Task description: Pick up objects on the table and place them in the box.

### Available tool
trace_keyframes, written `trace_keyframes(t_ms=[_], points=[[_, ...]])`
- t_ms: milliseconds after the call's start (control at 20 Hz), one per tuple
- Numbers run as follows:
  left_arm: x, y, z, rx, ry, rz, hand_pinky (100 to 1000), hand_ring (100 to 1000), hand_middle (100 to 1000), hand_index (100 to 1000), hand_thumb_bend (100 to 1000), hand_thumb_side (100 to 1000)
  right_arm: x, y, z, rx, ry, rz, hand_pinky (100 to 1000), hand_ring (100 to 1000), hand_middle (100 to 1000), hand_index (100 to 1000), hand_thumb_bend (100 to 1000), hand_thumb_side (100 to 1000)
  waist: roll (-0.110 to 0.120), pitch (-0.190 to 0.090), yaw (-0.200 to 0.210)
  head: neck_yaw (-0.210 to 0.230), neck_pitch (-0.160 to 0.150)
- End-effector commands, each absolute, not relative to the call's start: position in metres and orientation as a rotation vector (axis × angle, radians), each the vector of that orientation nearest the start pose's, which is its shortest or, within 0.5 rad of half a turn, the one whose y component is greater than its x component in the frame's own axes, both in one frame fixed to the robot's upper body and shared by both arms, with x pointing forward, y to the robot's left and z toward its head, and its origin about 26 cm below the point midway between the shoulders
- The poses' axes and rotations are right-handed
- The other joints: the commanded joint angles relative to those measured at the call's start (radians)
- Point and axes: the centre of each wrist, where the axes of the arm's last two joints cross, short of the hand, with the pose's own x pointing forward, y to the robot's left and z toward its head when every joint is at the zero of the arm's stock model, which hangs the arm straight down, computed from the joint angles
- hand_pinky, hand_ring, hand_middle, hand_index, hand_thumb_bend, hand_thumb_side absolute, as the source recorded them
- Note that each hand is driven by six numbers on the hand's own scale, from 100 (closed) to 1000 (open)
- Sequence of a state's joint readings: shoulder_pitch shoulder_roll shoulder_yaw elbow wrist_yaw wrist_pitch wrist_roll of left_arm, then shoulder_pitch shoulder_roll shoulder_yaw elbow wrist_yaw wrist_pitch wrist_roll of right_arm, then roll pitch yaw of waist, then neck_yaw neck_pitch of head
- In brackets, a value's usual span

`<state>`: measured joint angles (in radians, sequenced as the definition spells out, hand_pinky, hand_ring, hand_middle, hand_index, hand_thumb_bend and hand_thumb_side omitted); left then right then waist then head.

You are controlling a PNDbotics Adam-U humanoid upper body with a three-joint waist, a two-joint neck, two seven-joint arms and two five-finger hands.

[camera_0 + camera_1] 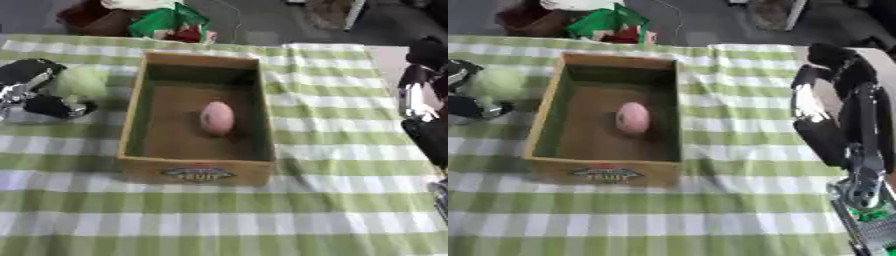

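A green-and-white checked cloth point(332, 200) covers the counter; a wooden box point(133, 115) (a label on its near wall) stands on it, with a pink egg-shaped object point(216, 118) lying inside on its floor; the left hand point(31, 90) has its fingers curled round a pale green ball point(81, 81) just left of the box; the right hand point(833, 110) hangs at the right edge, and I cannot tell whether its fingers are curled; beyond the counter lie a dark floor and a red-and-green bundle point(171, 22).

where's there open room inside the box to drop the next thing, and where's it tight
Inside the wooden box, the floor is bare near both end walls; only a pink egg-shaped object sits mid-floor. It is tight left of the box, where the left hand is at the pale green ball.
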<state>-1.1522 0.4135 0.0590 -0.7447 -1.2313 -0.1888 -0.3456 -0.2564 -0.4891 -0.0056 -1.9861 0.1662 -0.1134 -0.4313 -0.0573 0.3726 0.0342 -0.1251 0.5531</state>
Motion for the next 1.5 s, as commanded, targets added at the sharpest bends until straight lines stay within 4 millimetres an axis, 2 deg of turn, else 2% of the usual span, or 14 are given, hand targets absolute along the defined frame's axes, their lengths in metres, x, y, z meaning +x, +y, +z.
trace_keyframes(t_ms=[50, 150, 200, 300, 500, 950, 1500], points=[[0.502, 0.286, 0.286, 1.202, -1.391, -1.359, 204, 414, 347, 467, 100, 256, 0.293, -0.293, 0.209, -0.687, -2.447, 0.170, 760, 786, 729, 795, 100, 471, 0.004, -0.031, 0.001, -0.004, 0.006], [0.499, 0.281, 0.307, 1.231, -1.483, -1.277, 186, 400, 325, 443, 100, 279, 0.293, -0.294, 0.207, -0.688, -2.436, 0.166, 760, 786, 729, 795, 100, 471, 0.006, -0.041, 0.005, -0.010, 0.015], [0.497, 0.279, 0.311, 1.243, -1.514, -1.249, 159, 371, 285, 404, 100, 303, 0.292, -0.294, 0.207, -0.689, -2.434, 0.165, 760, 786, 729, 795, 100, 473, 0.007, -0.042, 0.006, -0.011, 0.016], [0.492, 0.275, 0.318, 1.275, -1.564, -1.206, 142, 356, 267, 381, 100, 306, 0.292, -0.294, 0.206, -0.688, -2.432, 0.164, 760, 786, 729, 795, 100, 470, 0.009, -0.048, 0.008, -0.013, 0.018], [0.490, 0.269, 0.314, 1.314, -1.615, -1.160, 135, 350, 256, 371, 100, 310, 0.292, -0.294, 0.206, -0.683, -2.430, 0.162, 760, 786, 729, 795, 100, 471, 0.013, -0.056, 0.010, -0.015, 0.018], [0.498, 0.269, 0.297, 1.367, -1.672, -1.116, 129, 343, 247, 363, 100, 323, 0.292, -0.294, 0.206, -0.683, -2.431, 0.160, 760, 786, 728, 795, 100, 471, 0.018, -0.062, 0.008, -0.016, 0.016], [0.493, 0.251, 0.311, 1.363, -1.804, -1.119, 119, 336, 240, 354, 100, 330, 0.293, -0.294, 0.208, -0.680, -2.437, 0.168, 760, 787, 729, 795, 100, 473, 0.015, -0.066, 0.010, -0.029, 0.016]])
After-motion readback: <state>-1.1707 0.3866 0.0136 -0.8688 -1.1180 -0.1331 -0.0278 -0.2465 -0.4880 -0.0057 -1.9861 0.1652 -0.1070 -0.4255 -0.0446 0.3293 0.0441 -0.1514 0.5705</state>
